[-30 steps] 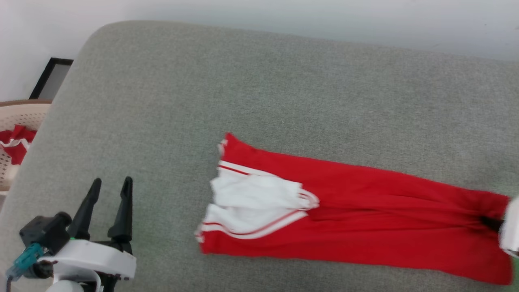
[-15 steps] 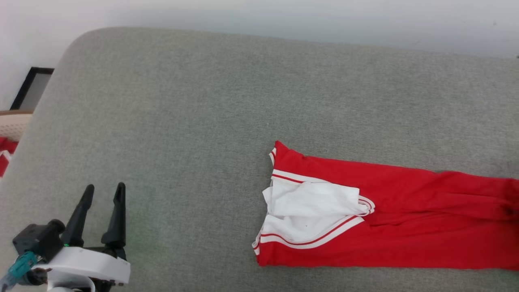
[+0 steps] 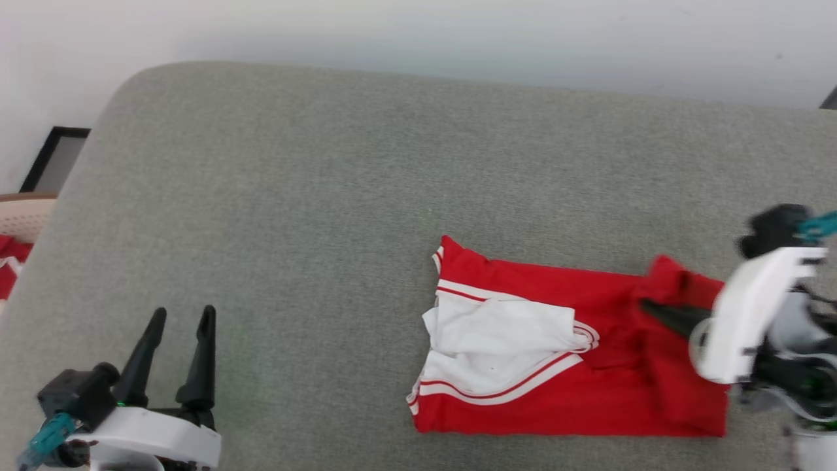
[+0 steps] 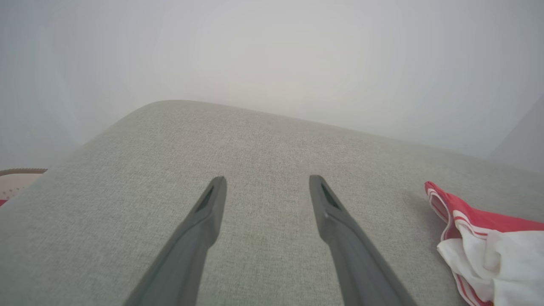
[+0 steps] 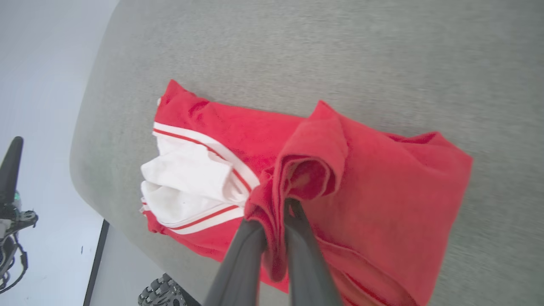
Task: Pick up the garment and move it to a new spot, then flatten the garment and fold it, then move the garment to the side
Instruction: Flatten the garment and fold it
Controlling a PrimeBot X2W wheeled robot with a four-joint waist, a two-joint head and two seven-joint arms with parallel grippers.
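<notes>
One grey fabric surface [image 3: 327, 196], white wall [image 3: 458, 33], right end effector [image 5: 277, 214] clenching garment [image 3: 556, 291], left end effector [image 3: 183, 311] released

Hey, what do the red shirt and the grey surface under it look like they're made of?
The red shirt: soft, matte knit fabric, likely jersey; it bunches and folds limply. The grey surface: probably woven upholstery cloth over padding; fine flecked weave, rounded corner.
</notes>
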